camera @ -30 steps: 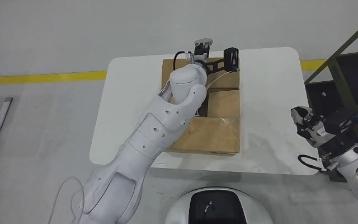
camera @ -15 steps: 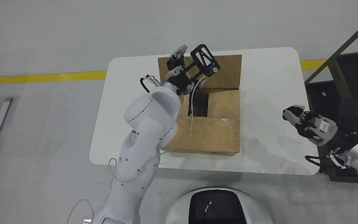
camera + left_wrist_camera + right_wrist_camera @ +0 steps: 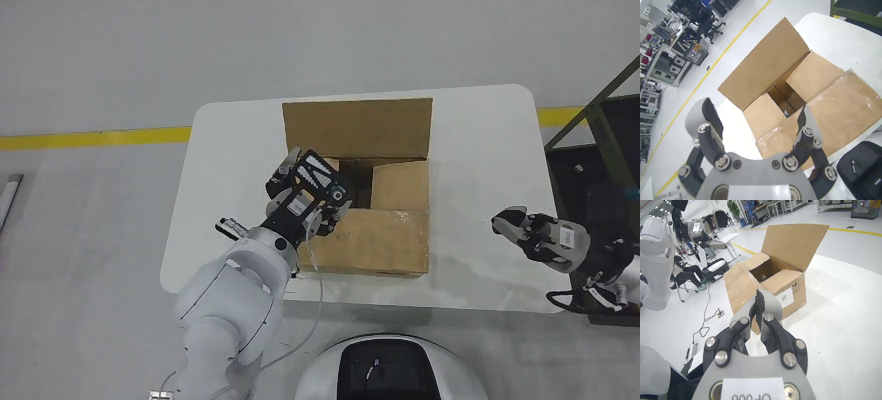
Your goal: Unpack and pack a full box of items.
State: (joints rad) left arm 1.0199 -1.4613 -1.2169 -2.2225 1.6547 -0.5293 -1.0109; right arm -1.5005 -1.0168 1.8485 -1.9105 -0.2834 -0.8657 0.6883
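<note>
Your left pincer [image 3: 756, 108] is spread wide with nothing in it, hanging over the left edge of the one cardboard box [image 3: 815, 75]. Just under its fingertips lies the taped flap [image 3: 838, 113]. Beyond that is the dark opening, where one small item [image 3: 786, 113] shows, too hidden to name. Farthest off, the back flap [image 3: 761, 62] stands upright.

Your right pincer [image 3: 759, 298] is pressed closed on nothing, well out to the box's right over the one white table [image 3: 838, 294].

A second ago your left arm stretched across the box to its far edge; it has drawn back. The right pincer has edged nearer the box.

One white label [image 3: 784, 298] faces the right pincer, its print too small to read.
</note>
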